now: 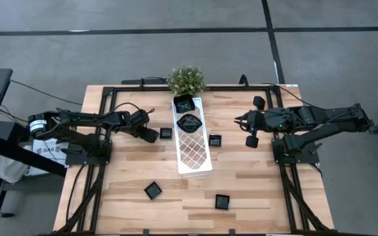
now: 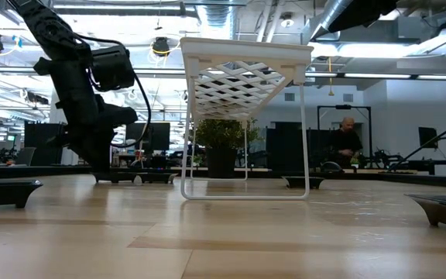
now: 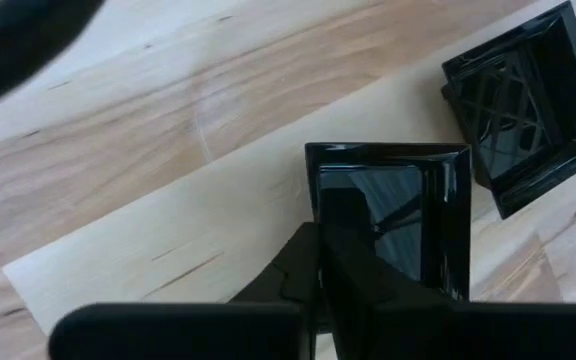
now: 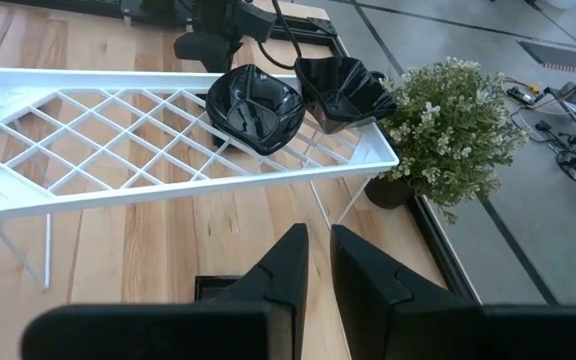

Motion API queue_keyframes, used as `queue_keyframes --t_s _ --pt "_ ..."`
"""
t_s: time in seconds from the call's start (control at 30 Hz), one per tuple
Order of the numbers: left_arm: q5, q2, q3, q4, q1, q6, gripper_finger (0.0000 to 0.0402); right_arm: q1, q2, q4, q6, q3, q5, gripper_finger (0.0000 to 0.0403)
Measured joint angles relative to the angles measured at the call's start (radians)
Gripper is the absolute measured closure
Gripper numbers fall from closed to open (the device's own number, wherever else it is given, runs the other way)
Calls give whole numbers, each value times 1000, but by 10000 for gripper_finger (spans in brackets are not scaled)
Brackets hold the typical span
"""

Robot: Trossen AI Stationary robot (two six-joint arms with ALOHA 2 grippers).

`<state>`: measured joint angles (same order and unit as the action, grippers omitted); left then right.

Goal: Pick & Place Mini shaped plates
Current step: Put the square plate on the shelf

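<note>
My left gripper (image 1: 150,136) (image 3: 318,255) points down at the table left of the white lattice tray (image 1: 193,152), shut on a small glossy black square plate (image 3: 398,215). A second square plate (image 1: 166,133) (image 3: 528,100) sits flat on the wood just beyond it. On the tray's far end lie two more black plates (image 4: 255,108) (image 4: 343,92). Three other plates (image 1: 215,140) (image 1: 153,190) (image 1: 222,201) rest on the table. My right gripper (image 1: 240,120) (image 4: 319,262) hangs raised right of the tray, a narrow gap between its fingers, holding nothing. My left gripper pinches one side wall (image 3: 314,205) of the square plate, one finger outside it and the other finger (image 3: 368,275) inside the hollow. The fingers come from above, pointing steeply down. The plate lies level, and its underside appears to rest on the table.
A small potted plant (image 1: 186,80) stands at the tray's far end. The tray stands on thin wire legs (image 2: 305,132), above the tabletop. Black frame rails (image 1: 104,124) (image 1: 282,131) run along both sides of the table. A person (image 2: 345,139) is in the room behind.
</note>
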<state>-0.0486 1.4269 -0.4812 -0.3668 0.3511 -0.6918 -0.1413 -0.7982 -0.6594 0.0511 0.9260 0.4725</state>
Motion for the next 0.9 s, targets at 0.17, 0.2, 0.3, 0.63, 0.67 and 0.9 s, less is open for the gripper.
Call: queue_keyframes --t_s 0.17,0.2,0.3,0.63,0.67,0.9 --pt "9 0 0 0 0 -1 389 0 0 0 0 0 0 361" --pt "14 0 0 0 0 -1 390 0 0 0 0 0 0 361" --pt "22 0 0 0 0 -7 394 0 0 0 0 0 0 361" --pt "21 -105 0 -13 -17 -53 395 0 0 0 0 0 0 361" --pt "20 -127 0 -15 -19 -61 395 0 0 0 0 0 0 361" --pt "-4 -289 0 -76 -31 -100 396 0 0 0 0 0 0 361"
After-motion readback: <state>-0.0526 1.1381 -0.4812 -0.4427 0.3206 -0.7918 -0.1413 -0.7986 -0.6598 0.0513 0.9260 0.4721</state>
